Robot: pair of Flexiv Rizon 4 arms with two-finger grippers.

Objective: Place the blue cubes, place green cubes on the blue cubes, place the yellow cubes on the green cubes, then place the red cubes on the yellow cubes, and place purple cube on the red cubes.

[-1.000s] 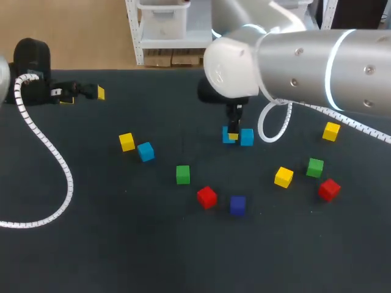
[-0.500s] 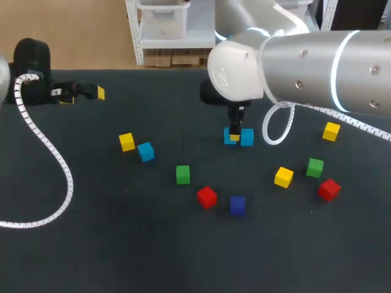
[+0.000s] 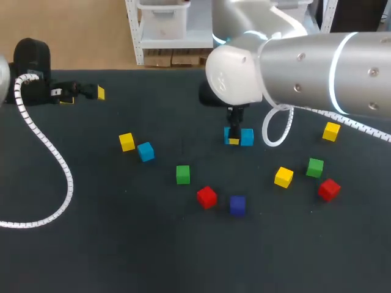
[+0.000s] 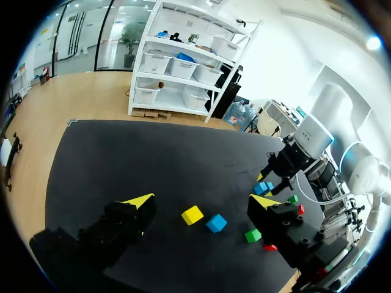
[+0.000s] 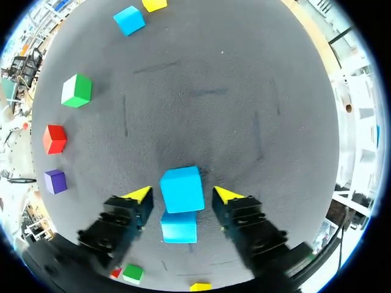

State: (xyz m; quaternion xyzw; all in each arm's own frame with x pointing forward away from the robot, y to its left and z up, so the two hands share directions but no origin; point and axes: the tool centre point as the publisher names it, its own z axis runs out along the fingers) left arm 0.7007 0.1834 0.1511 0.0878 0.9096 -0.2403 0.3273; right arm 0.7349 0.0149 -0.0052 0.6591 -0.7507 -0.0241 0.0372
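Now the right claw [image 5: 182, 195] stands low over the middle of the bench [image 3: 122, 256], a little toward the far edge. Its two fingers are apart. A blue cube [image 5: 182, 189] sits between them with a thin gap on each side, so nothing is clamped. A second blue cube [image 5: 179, 227] lies just beside the first one, under the claw.

The left claw [image 3: 85, 91] rests near the far left corner, with its fingers wide apart. A third blue cube [image 3: 146, 151] lies left of the middle, just beside a yellow cube [image 3: 126, 141]. A green cube [image 3: 182, 174], a red cube [image 3: 206, 196] and the purple cube [image 3: 237, 205] lie nearer to the front edge. Toward the right edge are a second yellow cube [image 3: 283, 177], a second green cube [image 3: 315, 167], a second red cube [image 3: 329, 189] and a third yellow cube [image 3: 332, 131].
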